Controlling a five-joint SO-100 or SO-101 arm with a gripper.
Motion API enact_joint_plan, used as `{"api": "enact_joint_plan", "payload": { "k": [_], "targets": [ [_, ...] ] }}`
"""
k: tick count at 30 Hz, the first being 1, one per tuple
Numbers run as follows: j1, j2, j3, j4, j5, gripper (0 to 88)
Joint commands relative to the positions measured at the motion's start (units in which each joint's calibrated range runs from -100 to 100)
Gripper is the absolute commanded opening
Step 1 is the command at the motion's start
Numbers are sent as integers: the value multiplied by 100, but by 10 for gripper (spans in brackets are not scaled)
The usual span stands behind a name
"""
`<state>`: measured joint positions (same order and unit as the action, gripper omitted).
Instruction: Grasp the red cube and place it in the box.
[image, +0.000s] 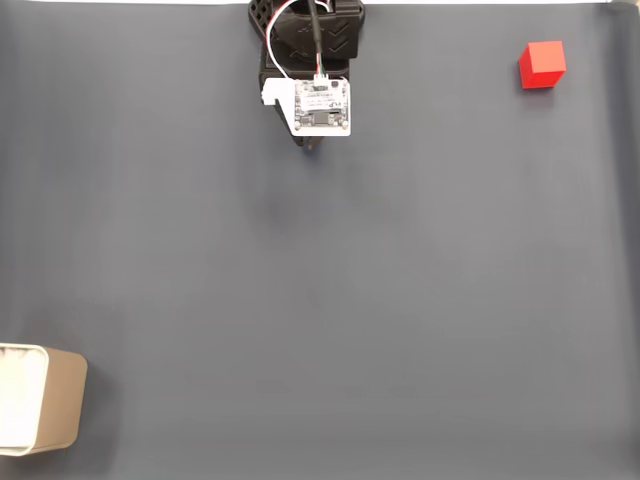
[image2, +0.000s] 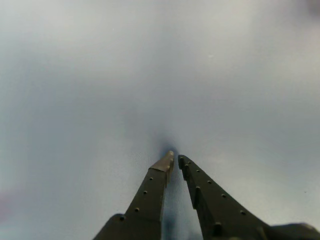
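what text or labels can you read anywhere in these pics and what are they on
White board on the arm's wrist, fixed view: small dark print and a dark chip, too small to read.
Red cube: plain, no text.
Box: no text visible.
Claw, wrist view: no markings, just small dots.

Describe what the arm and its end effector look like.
The arm is black plastic, with red, white and black cables running to a white square circuit board. In the wrist view the end effector has two dark tapered fingers dotted with small holes.

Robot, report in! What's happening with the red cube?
Gripper nearly shut, empty. Red cube untouched, far right in fixed view. Box bottom left. Nothing between.
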<state>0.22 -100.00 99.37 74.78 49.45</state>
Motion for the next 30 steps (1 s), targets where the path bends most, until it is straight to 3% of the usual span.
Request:
{"api": "enact_joint_plan", "payload": {
  "k": [1,30],
  "targets": [
    [56,9,45,104,-44,3],
    [13,9,45,112,-44,0]
  ]
}}
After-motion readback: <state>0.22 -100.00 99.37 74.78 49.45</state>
